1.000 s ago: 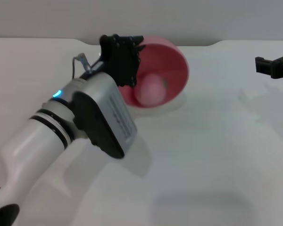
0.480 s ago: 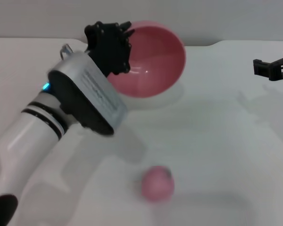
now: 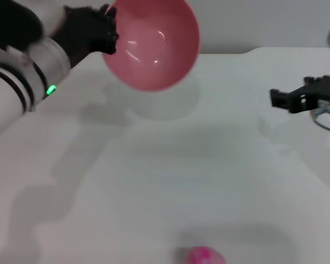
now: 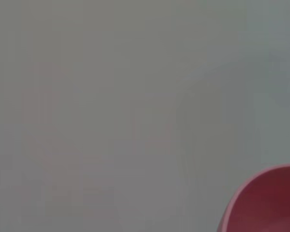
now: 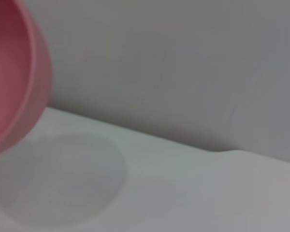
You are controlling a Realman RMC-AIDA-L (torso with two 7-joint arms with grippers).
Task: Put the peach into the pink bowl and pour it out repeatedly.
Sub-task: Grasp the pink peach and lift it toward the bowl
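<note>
Peach (image 3: 205,256) lies on the white table (image 3: 209,165) at its near edge, seen only in the head view, well apart from the pink bowl (image 3: 152,43). Bowl is lifted off the table, tilted with its empty mouth facing the camera, left claw (image 3: 102,34) clamped on its rim. Both wrist views catch only part of the bowl. Right claw (image 3: 280,99) hovers at the right, empty; cannot tell whether it is open or closed. No readable writing.
</note>
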